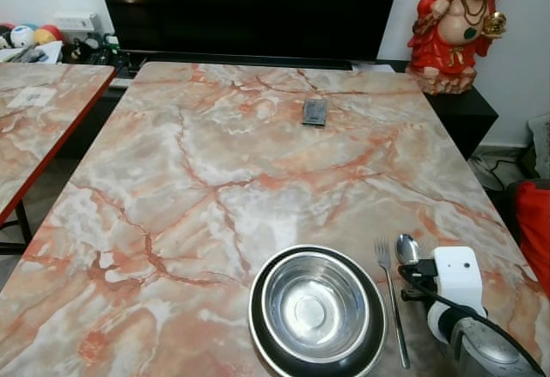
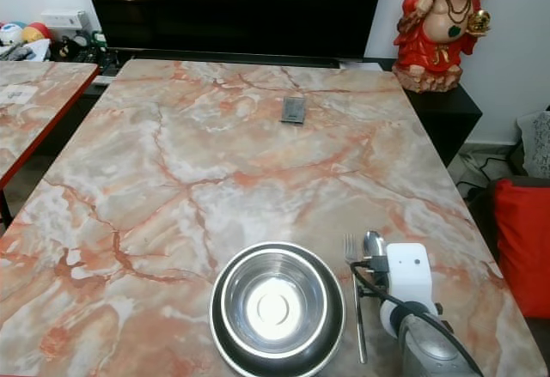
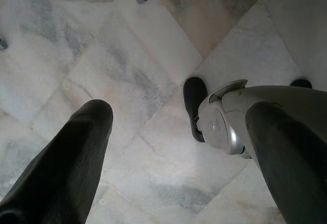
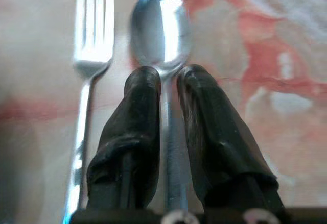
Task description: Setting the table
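1. My right gripper (image 4: pixel 168 89) has its two black fingers (image 4: pixel 134 127) closed on the neck of the spoon (image 4: pixel 162 25), just below the bowl, with the handle running back between them. The spoon lies near the table's (image 1: pixel 172 162) near edge, towards its right-hand corner.

2. The fork (image 1: pixel 391 300) lies just beside the spoon, on the side nearer the steel bowl (image 1: pixel 316 307), and roughly parallel to it. The bowl sits in a dark plate (image 1: pixel 258 325) at the near edge, left of both.

3. As I judge it, the step in hand is laying the spoon down beside the fork. To do it well, I should see that the handle rests flat on the marble before I let go.

4. I should keep the spoon parallel to the fork with a small even gap, so the two do not touch when my fingers part.

5. Opening should be slow and straight. My finger on the fork's side sits close to its tines, so a wide spread could nudge the fork.

6. I should lift away upward, not drag back along the handle.

7. My left gripper (image 3: pixel 179 147) hangs idle above the pale floor tiles (image 3: pixel 102 55), fingers spread apart and holding nothing.
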Available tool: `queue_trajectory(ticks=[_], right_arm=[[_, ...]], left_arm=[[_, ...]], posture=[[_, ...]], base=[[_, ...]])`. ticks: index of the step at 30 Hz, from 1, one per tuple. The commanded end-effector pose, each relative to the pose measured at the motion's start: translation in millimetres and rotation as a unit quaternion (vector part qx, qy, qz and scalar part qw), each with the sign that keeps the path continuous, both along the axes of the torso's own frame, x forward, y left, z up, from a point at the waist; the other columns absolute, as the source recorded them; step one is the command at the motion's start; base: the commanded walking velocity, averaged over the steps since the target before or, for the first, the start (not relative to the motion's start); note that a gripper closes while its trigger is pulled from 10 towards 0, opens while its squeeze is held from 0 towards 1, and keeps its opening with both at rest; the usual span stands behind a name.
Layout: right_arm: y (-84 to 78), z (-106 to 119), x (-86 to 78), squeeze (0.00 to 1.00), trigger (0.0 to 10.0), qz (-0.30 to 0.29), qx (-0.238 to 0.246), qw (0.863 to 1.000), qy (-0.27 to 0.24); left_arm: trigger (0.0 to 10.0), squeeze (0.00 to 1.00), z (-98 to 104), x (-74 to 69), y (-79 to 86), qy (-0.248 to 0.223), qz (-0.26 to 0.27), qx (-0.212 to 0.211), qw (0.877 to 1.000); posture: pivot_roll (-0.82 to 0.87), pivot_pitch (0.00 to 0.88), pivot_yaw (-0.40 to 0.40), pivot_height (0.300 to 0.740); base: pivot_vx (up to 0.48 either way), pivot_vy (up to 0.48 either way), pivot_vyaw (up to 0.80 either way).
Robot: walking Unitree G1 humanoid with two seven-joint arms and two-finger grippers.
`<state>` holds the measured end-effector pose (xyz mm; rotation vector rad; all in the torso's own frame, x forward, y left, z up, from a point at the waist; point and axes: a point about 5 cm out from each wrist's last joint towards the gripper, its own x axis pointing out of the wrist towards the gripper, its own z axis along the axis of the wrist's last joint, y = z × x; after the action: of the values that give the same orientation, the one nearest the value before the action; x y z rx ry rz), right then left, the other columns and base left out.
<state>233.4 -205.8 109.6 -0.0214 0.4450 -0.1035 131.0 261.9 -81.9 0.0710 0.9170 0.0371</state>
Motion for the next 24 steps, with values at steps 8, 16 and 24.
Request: queue_trajectory(ticks=[8, 16, 24], right_arm=[[-15.6, 31.2, 13.2, 0.00, 10.0, -0.069, 0.023, 0.987, -0.145], [-9.2, 38.0, 28.8, 0.00, 10.0, -0.068, 0.024, 0.975, -0.211], [-3.2, 47.1, 50.8, 0.00, 10.0, -0.046, 0.013, 0.962, -0.268]], left_arm=[[10.0, 0.00, -2.7, -7.2, 0.3, 0.015, -0.004, 0.002, 1.000], [10.0, 0.00, -2.4, -7.8, 1.3, 0.012, 0.000, 0.004, 1.000], [10.0, 0.00, -1.0, -4.3, 1.9, 0.006, 0.002, 0.006, 1.000]], posture=[[-0.06, 0.115, -0.044, 0.740], [-0.05, 0.075, -0.016, 0.740], [-0.05, 0.033, -0.012, 0.740]], base=[[0.000, 0.000, 0.00], [0.000, 0.000, 0.00], [0.000, 0.000, 0.00]])
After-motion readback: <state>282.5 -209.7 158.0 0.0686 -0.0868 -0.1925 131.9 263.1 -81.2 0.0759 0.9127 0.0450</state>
